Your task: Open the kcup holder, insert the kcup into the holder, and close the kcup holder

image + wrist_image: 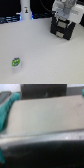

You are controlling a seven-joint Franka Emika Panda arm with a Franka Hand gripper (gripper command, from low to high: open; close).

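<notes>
Black kcup holder [63, 28] beneath arm; fingers' opening unclear; kcup [16, 62] well apart.

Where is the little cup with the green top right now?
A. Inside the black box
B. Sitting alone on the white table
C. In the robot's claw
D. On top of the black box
B. In the exterior view the kcup sits by itself on the white table, far from the kcup holder, where the gripper is.
</notes>
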